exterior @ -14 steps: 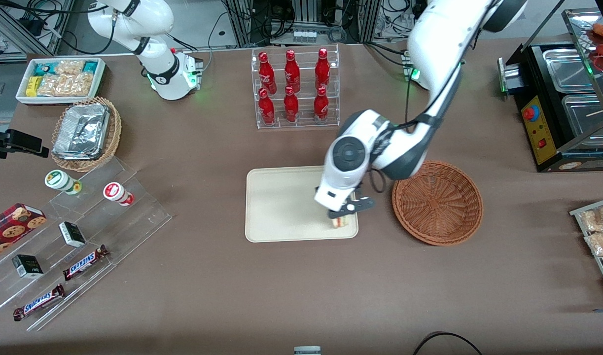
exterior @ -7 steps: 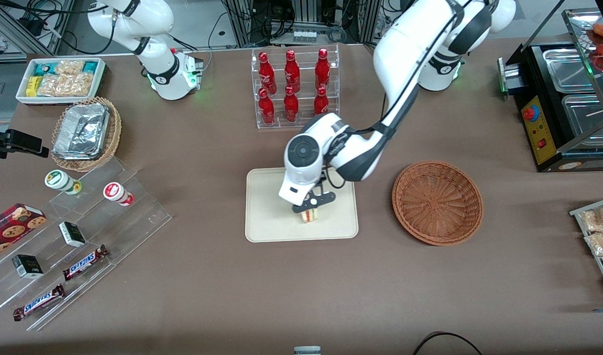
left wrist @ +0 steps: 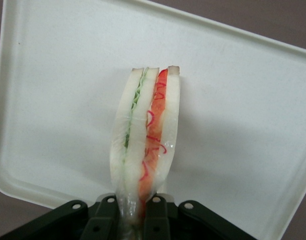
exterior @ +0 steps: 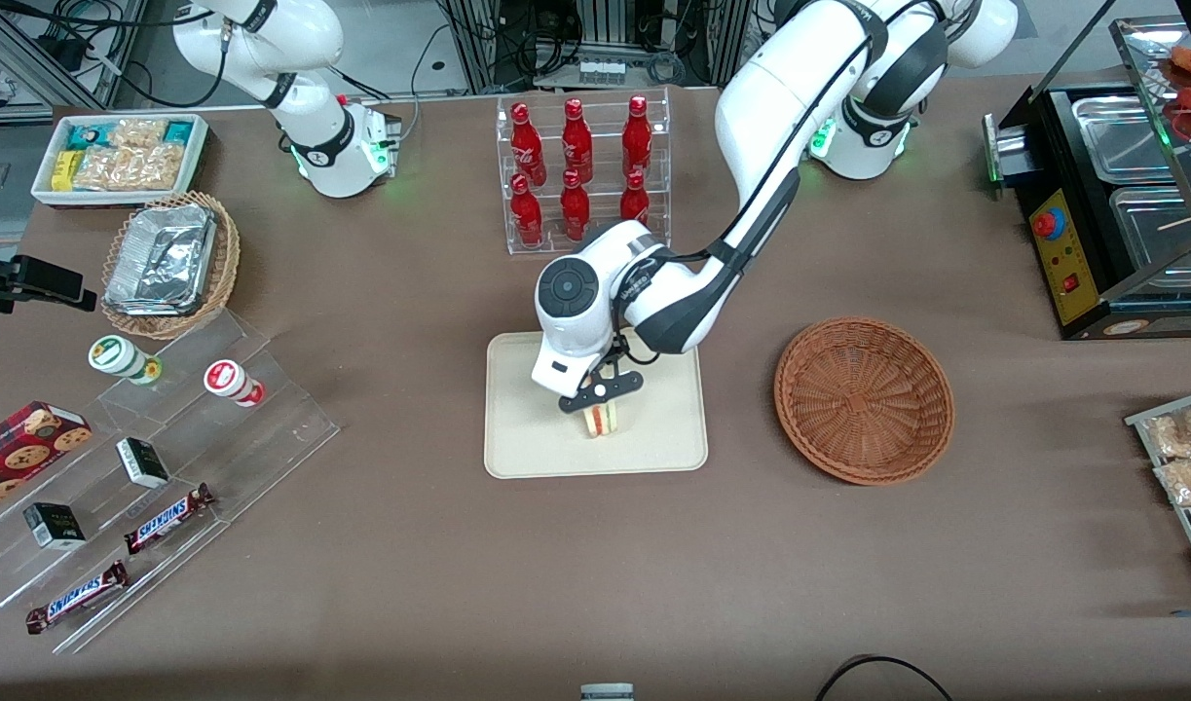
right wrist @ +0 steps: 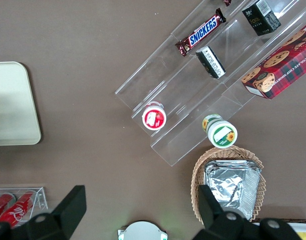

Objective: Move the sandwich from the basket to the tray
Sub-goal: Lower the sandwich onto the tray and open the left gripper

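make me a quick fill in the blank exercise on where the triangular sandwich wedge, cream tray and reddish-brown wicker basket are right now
1. The left gripper is shut on the triangular pale-bread ____.
2. The gripper is above the flat cream rectangular ____.
3. The round reddish-brown wicker basket holds ____ sandwiches.
4. The sandwich has red and ____ filling layers.

Missing words: sandwich; tray; no; green

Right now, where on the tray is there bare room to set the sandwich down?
The tray is bare all round the sandwich held in the claw, which is shut on it. Widest patch: toward the parked arm's end. The basket edge is tighter.
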